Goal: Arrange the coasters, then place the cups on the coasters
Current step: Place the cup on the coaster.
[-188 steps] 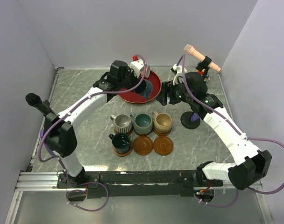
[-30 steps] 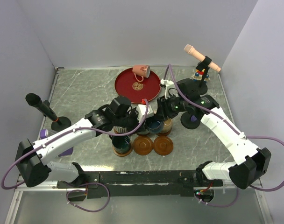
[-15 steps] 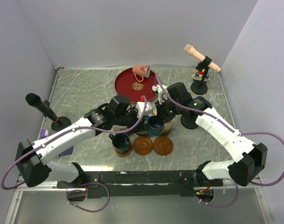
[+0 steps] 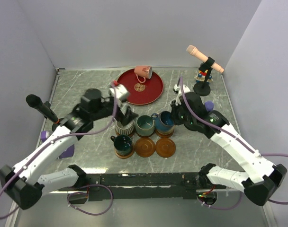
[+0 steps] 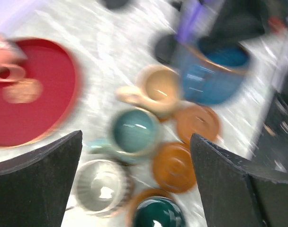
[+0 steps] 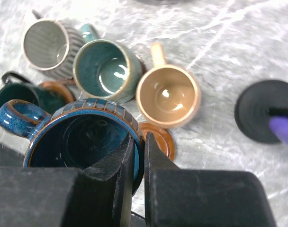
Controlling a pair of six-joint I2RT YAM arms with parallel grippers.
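Note:
The dark blue cup [image 6: 82, 142] hangs over the cup rows with my right gripper [image 6: 137, 156] shut on its rim; the top view shows it [image 4: 164, 121] covering the beige cup. Below stand the grey ribbed cup [image 4: 123, 127], the teal cup [image 4: 145, 124], the beige cup [image 6: 167, 97] and the dark green cup [image 4: 121, 143], each on a coaster. Two bare coasters [image 4: 145, 147] [image 4: 165, 147] lie in the front row. The pink cup [image 4: 143, 72] lies tipped on the red plate [image 4: 156, 90]. My left gripper [image 4: 126, 113] hangs open above the grey cup, empty.
A black microphone [image 4: 40, 106] on its base stands at the left with a purple object [image 4: 44, 135] near it. A peach microphone [image 4: 204, 59] on a stand is at the back right. A black round base [image 6: 265, 111] with a purple handle sits right of the beige cup.
The left gripper has opened, let go of the dark blue cup and pulled back up and left. The right gripper has shut on that cup's rim and now carries it alone.

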